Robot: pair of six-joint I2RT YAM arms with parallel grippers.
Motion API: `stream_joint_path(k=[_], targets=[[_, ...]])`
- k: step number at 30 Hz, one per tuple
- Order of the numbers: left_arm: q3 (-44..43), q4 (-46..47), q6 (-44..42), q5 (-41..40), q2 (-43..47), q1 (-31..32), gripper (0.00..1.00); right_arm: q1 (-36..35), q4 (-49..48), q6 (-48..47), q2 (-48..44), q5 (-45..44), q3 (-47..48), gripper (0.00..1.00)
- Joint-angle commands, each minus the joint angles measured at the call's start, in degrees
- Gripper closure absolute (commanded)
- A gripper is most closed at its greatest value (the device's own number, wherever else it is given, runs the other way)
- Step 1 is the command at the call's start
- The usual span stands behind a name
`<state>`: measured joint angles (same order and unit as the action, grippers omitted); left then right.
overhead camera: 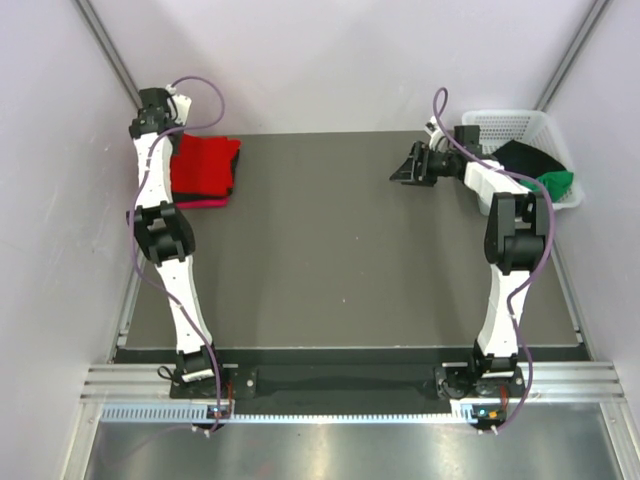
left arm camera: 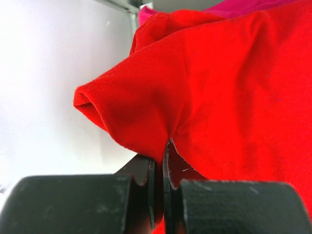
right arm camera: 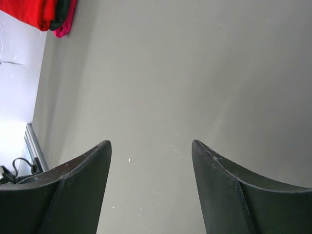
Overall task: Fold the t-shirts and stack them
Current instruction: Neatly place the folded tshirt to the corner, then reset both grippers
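On the dark grey table (overhead camera: 330,260), your left gripper (left arm camera: 160,153) clamps the bright red cloth t-shirt (left arm camera: 219,87) at the far-left corner, while your empty, wide-apart right gripper (right arm camera: 151,144) faces away from the black cloth t-shirt (overhead camera: 525,155) in the white lattice basket (overhead camera: 510,122) beside it.

At the far left corner of the dark flat table (overhead camera: 330,260), a folded bright red cloth t-shirt (overhead camera: 205,165) lies on a dark one and a pinkish red cloth t-shirt (overhead camera: 205,203); at the far right corner, a white plastic lattice basket (overhead camera: 510,122) holds a black cloth t-shirt (overhead camera: 525,155) and, nearer and to its right, a green cloth t-shirt (overhead camera: 556,182).
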<state>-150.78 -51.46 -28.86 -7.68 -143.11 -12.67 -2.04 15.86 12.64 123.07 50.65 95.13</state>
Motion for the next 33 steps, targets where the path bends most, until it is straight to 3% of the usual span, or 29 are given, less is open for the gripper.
stream_joint_path(k=[1,6,8,10,11,13,17,18,19,23,30,33], targets=[[-1.28,3.56,-1.99,-2.16,1.78,-1.31,1.0,-1.12,-2.15,-0.6,-1.6,0.5,1.11,0.33],[-1.36,4.7,-1.72,-4.88,0.64,-1.13,1.0,-1.21,-2.15,-0.43,-0.9,0.59,1.72,0.33],[-1.36,6.27,-0.59,-6.55,0.55,-1.04,0.68,-1.21,-2.15,-0.52,-0.9,0.67,1.81,0.33],[-1.53,7.25,0.47,-5.68,1.42,-0.7,0.44,-1.12,-2.06,-0.95,-1.07,0.67,1.72,0.33],[-1.71,8.56,1.26,-5.76,1.69,-0.43,0.19,-1.21,-2.06,-1.04,-1.16,0.59,1.64,0.33],[-1.97,9.45,1.97,-5.15,2.74,1.14,0.03,-1.21,-1.8,-1.65,-1.51,-0.03,1.64,0.31],[-1.8,10.59,5.38,-4.62,4.94,5.8,0.01,-1.3,-0.74,-3.58,-2.13,-1.43,2.6,0.27],[-1.8,10.85,6.09,-4.53,5.55,7.03,0.01,-1.38,0.57,-5.33,-2.65,-2.91,3.39,0.1],[-1.62,10.94,6.53,-4.8,6.95,9.83,0.01,-1.47,1.36,-6.48,-3.0,-3.8,3.92,0.01],[5.82,12.17,12.13,-3.05,13.1,17.75,0.01,-2.17,4.53,-9.48,-5.2,-9.25,6.03,0.0],[14.89,8.14,23.58,3.19,15.93,29.26,0.01,-6.04,6.99,-1.67,-10.47,-38.32,5.68,0.0],[16.39,6.99,27.09,7.41,14.71,30.68,0.01,-7.36,6.82,-2.97,-13.11,-39.67,2.87,0.0]])
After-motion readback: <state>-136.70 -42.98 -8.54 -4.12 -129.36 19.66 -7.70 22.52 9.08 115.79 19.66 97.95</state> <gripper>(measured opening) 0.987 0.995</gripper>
